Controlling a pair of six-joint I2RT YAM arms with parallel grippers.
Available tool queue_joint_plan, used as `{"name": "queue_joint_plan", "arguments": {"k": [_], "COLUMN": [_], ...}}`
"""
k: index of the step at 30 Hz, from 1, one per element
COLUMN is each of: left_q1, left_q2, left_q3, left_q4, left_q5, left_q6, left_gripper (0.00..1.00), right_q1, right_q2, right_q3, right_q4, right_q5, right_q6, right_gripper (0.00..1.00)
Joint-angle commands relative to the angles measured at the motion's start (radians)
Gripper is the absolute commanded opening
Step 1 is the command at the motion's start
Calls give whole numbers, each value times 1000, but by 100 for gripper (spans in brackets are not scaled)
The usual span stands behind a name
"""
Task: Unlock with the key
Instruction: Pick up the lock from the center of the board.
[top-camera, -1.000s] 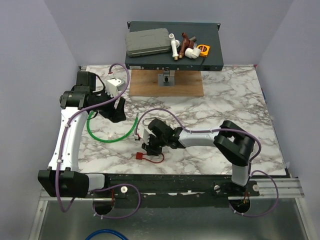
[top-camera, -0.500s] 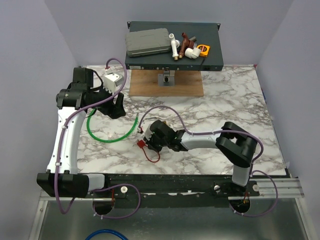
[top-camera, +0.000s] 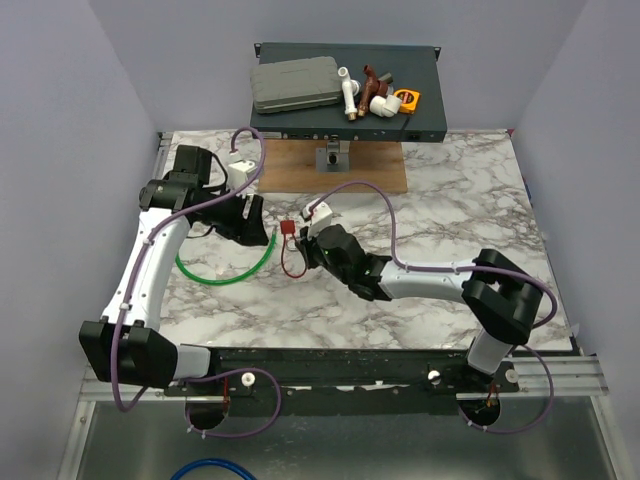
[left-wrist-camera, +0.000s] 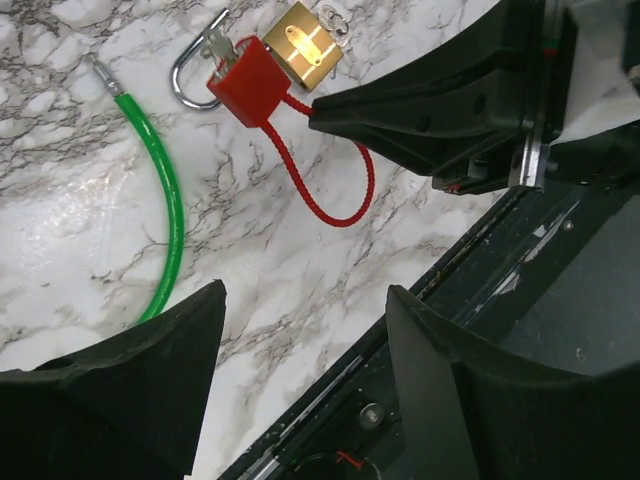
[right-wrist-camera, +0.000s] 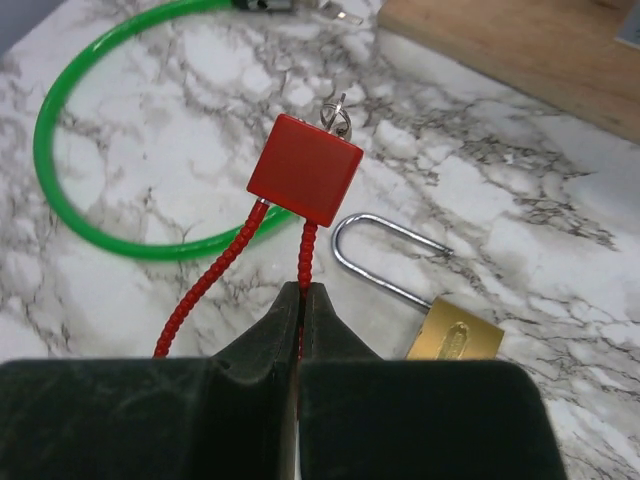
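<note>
white marble-patterned table (top-camera: 450, 220), grey-veined. lying flat on it: a green cable (top-camera: 225, 278) curved at the left; a brass padlock (right-wrist-camera: 452, 338) near the cable's metal tip; a wooden board (top-camera: 335, 178) at the far edge.

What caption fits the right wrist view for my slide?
Right gripper pinching the red cord just below its red tag, brass padlock lying alongside.

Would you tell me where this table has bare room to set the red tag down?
The widest bare marble lies right of the wooden board, beyond the right arm. A narrower strip runs between the green cable and the near edge. Centre-left is crowded: the left gripper, the right gripper pinching the red cord, and the brass padlock.
</note>
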Motion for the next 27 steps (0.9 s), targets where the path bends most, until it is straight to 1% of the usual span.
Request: {"name": "queue_joint_plan", "arguments": {"k": [1,5,8,11,13,19,22,23,25,27], "left_q1": [-8,-26,-33,-33,-39,-76,-78,-77,-77,-78], "left_q2": [8,-2,6,28,41,64,96,102,109,103], "left_q3": [-41,-81,-93,-100,-116,-124,-116,-114,-104,-101], "left_q4": [93,194,271,310,339,409,426,436,455,472], "left_q5": [102,99,70,53,71,25,30,42,66,73], "left_q6": [-100,-143,-171,-176,-191,-197,-196,-202,-215,-218], "left_gripper": [63,61,62,65,64,64,63,61,50,31], "right_q1": [-4,-3,-2,-3,-3,-3,-3,-3,-3,-3], "right_q2": [-27,-28,-42,-69,-82,-97,-100,-100,-101,-107], "right_q3": [19,59,71,69,74,81,79,77,72,62], "right_q4": [124,133,146,162,166,182,184,186,186,191], "right_q5": [184,184,168,166,164,130,113,106,101,99], "right_q6": [40,46,65,76,78,89,92,94,96,98], "right_gripper": [1,1,1,1,1,1,1,1,1,1]}}
